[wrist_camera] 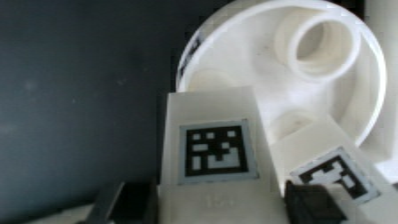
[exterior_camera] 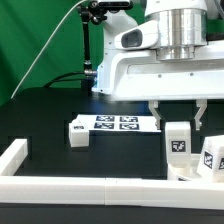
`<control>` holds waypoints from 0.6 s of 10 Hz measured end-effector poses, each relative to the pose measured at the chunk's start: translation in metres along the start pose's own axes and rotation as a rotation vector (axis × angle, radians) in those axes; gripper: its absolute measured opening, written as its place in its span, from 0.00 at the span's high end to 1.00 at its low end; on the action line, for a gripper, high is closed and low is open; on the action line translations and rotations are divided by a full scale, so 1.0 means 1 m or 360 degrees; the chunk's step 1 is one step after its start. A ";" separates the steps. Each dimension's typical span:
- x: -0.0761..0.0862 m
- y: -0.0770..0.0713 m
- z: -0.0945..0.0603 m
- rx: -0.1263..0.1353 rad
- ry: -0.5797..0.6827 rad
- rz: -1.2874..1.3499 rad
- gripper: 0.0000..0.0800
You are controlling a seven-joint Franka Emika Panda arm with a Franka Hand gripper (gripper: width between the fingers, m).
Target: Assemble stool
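My gripper (exterior_camera: 178, 124) is shut on a white stool leg (exterior_camera: 178, 142) and holds it upright at the exterior view's right. In the wrist view the leg (wrist_camera: 217, 140) shows its square tag, and the dark fingers (wrist_camera: 121, 200) press on its sides. The round white seat (wrist_camera: 267, 60), with a socket hole in it, lies just beyond the held leg. A second leg (exterior_camera: 212, 153) stands upright close beside the held one and also shows in the wrist view (wrist_camera: 342, 172). A third leg (exterior_camera: 78, 132) lies on the black table at the left of the marker board.
The marker board (exterior_camera: 121, 123) lies flat on the table behind the legs. A long white border rail (exterior_camera: 90, 187) runs along the front and turns up the exterior view's left side (exterior_camera: 14, 160). A camera stand rises at the back.
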State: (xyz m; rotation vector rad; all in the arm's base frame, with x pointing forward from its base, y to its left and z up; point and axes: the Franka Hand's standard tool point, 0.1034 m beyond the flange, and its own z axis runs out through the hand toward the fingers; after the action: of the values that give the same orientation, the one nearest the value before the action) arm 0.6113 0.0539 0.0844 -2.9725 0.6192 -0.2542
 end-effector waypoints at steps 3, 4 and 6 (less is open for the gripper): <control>-0.005 -0.006 0.001 0.0011 0.0012 0.0598 0.57; -0.007 -0.009 0.000 0.0011 0.0002 0.0789 0.57; -0.009 -0.011 0.000 0.0004 -0.0031 0.0942 0.57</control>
State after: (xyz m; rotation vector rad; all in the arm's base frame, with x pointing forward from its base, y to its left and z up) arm 0.6071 0.0680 0.0846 -2.6240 1.4355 -0.1707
